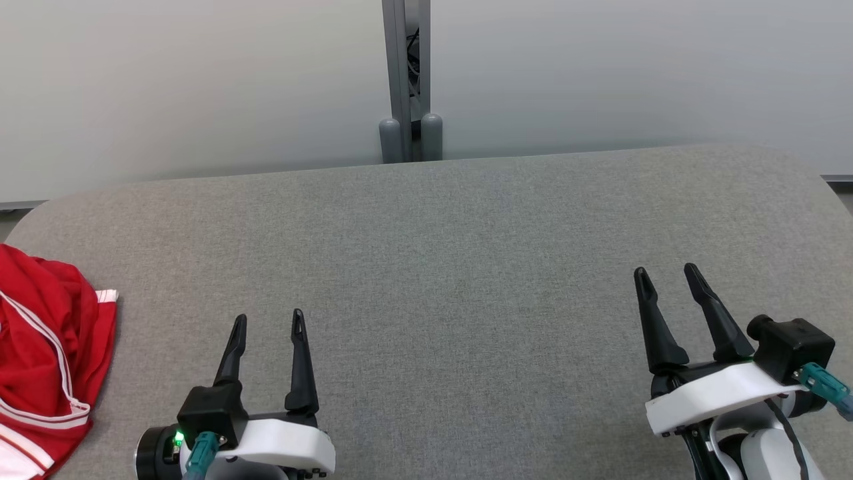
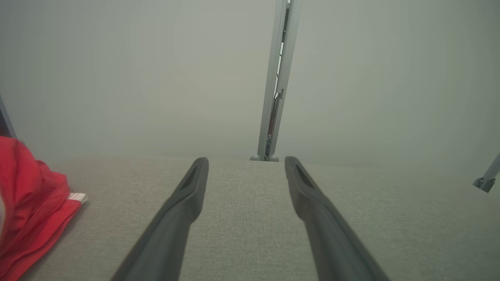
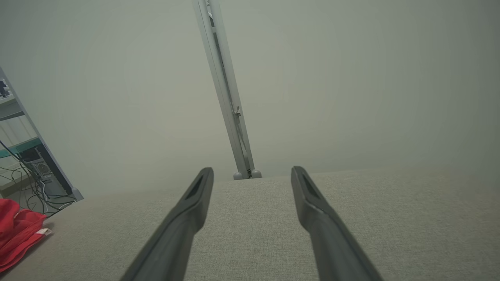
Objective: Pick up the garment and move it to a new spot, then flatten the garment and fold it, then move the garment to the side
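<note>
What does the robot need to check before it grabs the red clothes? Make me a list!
1. Left gripper open: ok, fingers apart, holding nothing.
2. Right gripper open: ok, holding nothing.
3. Red garment on the grey table: ok, it lies at the robot's far left.
4. Whole garment in the head view: not ok, the picture's left edge cuts it off.
5. Way from left gripper to garment: ok, nothing lies between them.
6. Garment flat: not ok, it is bunched up.
</note>
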`<state>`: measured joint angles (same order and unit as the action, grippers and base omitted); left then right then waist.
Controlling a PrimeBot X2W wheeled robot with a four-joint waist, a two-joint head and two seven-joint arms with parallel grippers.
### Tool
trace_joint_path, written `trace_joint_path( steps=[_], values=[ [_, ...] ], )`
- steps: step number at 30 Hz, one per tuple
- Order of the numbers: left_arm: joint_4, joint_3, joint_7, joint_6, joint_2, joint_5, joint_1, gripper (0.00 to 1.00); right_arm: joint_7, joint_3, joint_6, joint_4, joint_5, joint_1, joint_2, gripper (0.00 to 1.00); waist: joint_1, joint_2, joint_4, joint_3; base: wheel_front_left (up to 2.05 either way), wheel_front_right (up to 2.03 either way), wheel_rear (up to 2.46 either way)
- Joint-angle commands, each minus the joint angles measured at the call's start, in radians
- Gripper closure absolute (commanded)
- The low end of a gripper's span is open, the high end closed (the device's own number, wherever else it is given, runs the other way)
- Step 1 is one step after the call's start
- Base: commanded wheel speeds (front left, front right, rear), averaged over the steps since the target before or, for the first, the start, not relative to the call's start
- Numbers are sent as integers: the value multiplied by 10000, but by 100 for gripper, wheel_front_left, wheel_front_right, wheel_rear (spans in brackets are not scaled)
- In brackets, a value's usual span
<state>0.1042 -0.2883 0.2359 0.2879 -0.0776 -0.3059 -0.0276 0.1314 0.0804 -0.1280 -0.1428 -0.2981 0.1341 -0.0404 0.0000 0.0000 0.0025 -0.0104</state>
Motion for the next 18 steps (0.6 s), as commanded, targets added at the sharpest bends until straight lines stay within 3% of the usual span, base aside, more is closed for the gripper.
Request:
trace_joint_path(
  steps=[1, 9, 18],
  values=[
    [-15, -19, 42, 99, -37, 215, -41, 0, 137, 57, -38, 35, 140, 59, -86, 0, 0, 0, -5, 12, 0, 0, 0],
    [144, -169, 105, 369, -79, 708, 8, 0, 436, 222, -40, -188, 480, 38, -100, 0, 0, 0, -20, 77, 0, 0, 0],
    [477, -143, 167, 344, -4, 1242, 95, 0, 747, 358, -42, -460, 621, 85, -115, 0, 0, 0, -31, 106, 0, 0, 0]
  ],
)
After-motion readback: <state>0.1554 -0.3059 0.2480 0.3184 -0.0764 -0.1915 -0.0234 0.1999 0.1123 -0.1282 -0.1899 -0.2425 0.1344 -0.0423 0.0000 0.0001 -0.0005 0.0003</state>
